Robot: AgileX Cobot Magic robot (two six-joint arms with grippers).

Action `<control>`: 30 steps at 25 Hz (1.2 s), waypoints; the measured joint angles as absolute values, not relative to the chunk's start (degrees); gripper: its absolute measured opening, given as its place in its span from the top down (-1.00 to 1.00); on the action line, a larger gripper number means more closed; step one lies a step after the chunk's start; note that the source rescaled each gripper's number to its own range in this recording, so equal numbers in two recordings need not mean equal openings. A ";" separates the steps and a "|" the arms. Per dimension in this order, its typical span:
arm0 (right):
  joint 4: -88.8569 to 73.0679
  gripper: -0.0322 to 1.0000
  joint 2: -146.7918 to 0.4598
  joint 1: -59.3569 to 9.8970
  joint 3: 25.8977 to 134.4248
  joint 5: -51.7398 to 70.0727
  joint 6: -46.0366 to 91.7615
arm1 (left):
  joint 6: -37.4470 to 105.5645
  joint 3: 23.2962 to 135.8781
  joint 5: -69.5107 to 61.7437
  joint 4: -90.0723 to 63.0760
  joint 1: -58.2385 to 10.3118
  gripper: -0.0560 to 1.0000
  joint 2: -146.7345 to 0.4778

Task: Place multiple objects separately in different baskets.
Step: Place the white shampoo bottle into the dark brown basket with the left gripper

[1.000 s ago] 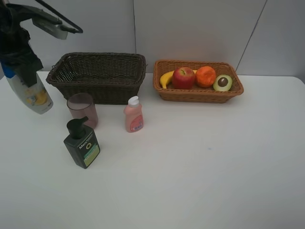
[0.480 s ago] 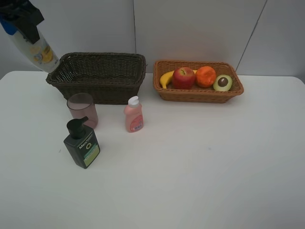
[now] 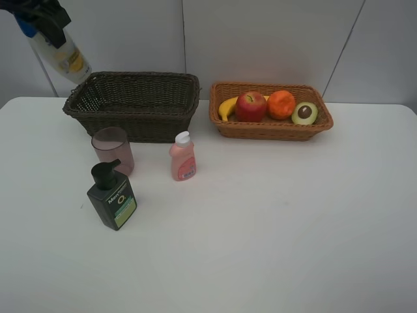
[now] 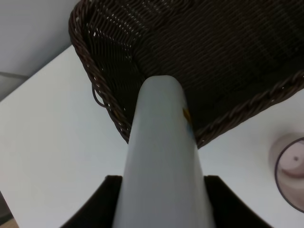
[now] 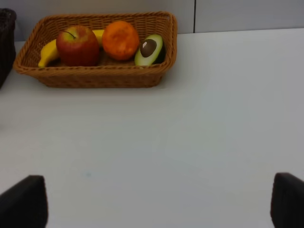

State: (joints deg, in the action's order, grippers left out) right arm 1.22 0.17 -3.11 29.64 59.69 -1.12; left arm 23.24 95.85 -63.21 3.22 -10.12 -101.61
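My left gripper [image 3: 40,16] is shut on the white blue-capped shampoo bottle [image 3: 64,57] and holds it tilted in the air over the left end of the dark brown basket [image 3: 133,104]. In the left wrist view the bottle [image 4: 164,152] hangs over the basket's corner [image 4: 118,118]. The pink cup [image 3: 113,150], dark pump bottle [image 3: 112,197] and small pink bottle [image 3: 183,157] stand on the table in front of that basket. The light tan basket [image 3: 270,132] holds the banana [image 3: 227,107], apple [image 3: 250,106], orange [image 3: 281,104] and avocado half [image 3: 304,113]. My right gripper [image 5: 156,209] is open over bare table.
The white table [image 3: 273,222] stretches to the front and right. A grey panelled wall [image 3: 260,39] stands close behind both baskets. The right wrist view shows the tan basket [image 5: 95,78] with its fruit, far ahead of the fingers.
My left gripper has lifted the shampoo bottle from beside the table's left edge, up and to the right, to above the dark basket's left end. Nothing else has moved.
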 joint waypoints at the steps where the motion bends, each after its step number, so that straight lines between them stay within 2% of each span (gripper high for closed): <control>1: 1.22 -1.00 0.17 -3.11 29.64 59.69 -1.12 | 24.48 95.85 -62.43 3.56 -10.12 0.00 -102.22; 14: 1.22 -1.00 0.17 -3.11 29.64 59.69 -1.12 | 37.03 95.85 -52.92 4.21 -10.05 0.00 -109.90; 30: 1.22 -1.00 0.17 -3.11 29.64 59.69 -1.12 | 50.53 95.85 -49.29 6.03 -10.05 0.00 -116.98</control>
